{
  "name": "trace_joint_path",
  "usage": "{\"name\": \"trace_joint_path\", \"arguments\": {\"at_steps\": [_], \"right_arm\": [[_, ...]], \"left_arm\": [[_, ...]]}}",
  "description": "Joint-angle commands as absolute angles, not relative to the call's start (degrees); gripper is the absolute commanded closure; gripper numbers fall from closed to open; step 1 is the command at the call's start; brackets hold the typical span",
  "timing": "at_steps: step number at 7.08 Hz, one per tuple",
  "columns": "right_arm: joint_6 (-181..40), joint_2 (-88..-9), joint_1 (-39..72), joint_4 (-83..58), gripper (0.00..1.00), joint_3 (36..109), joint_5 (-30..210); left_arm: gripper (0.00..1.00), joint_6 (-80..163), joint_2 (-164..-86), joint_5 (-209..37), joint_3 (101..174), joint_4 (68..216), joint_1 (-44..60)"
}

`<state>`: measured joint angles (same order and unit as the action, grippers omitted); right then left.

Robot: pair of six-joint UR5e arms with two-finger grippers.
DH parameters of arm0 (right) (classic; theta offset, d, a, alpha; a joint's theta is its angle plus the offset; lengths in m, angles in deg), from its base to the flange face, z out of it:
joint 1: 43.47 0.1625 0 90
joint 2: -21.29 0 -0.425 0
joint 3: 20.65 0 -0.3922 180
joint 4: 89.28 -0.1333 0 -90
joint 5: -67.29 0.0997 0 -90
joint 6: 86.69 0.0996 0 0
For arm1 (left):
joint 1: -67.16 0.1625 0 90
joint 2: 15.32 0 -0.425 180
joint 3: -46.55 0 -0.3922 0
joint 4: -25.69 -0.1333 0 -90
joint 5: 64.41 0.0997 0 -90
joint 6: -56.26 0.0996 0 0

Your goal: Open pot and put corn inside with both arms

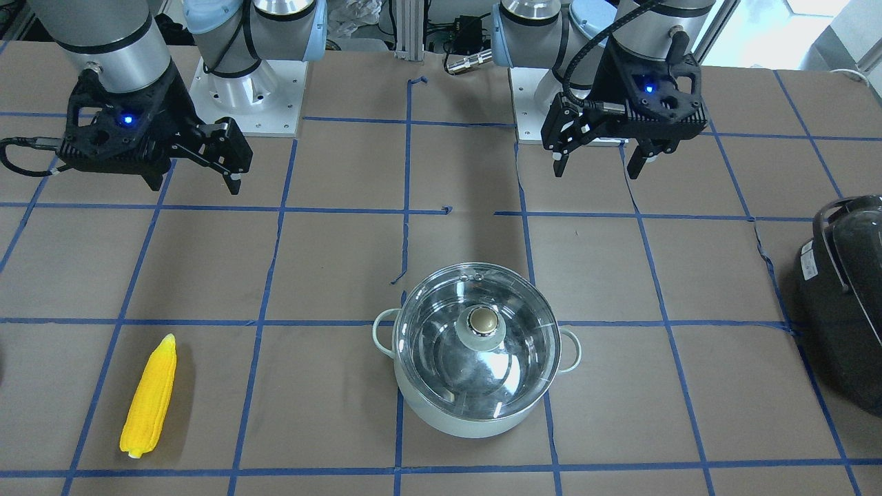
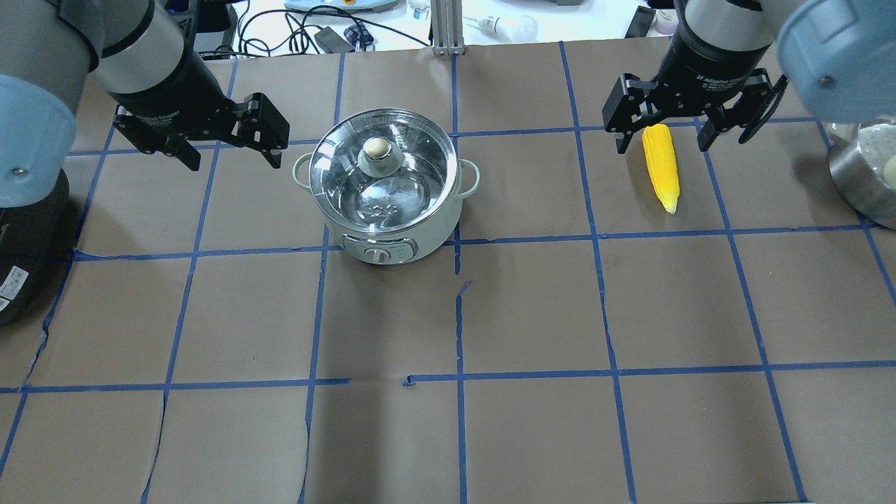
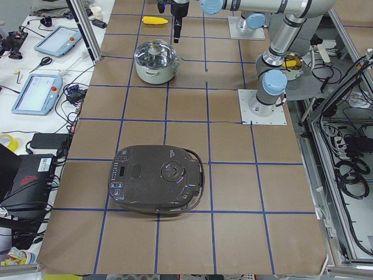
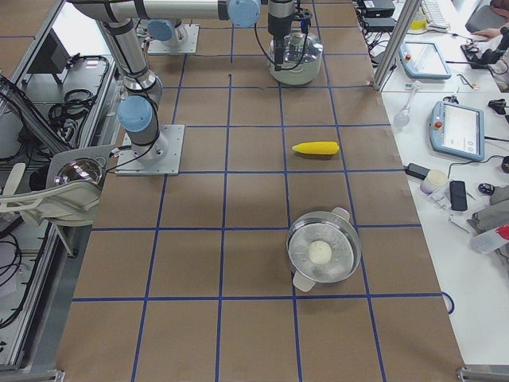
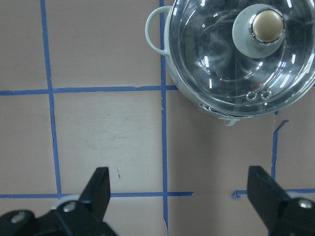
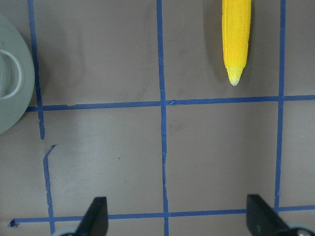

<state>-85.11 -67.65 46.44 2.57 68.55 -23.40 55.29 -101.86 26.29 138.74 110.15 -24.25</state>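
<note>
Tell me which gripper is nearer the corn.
Right. The right gripper hangs raised, close by the corn; the left gripper hangs beyond the pot, on its far side from the corn.

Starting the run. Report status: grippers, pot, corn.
Left gripper open, empty, beside pot. Right gripper open, empty, near corn. Lid on pot; corn flat on table. Black cooker well aside.
</note>
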Motion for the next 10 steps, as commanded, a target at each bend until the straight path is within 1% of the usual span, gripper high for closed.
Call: {"name": "trace_joint_path", "arguments": {"at_steps": [1,7,10], "right_arm": [[-85.11,-67.65,46.44,2.48,0.0,68.56,-23.42],[-85.2,-66.51,46.09,2.83,0.0,68.82,-23.33],[-85.28,-66.42,41.98,2.83,0.0,68.91,-22.81]], "left_arm": [[0.0,55.29,-101.81,26.29,138.66,110.15,-24.25],[0.0,55.47,-101.81,25.94,138.84,109.8,-24.25],[0.0,55.38,-101.98,25.77,138.66,109.45,-24.43]]}}
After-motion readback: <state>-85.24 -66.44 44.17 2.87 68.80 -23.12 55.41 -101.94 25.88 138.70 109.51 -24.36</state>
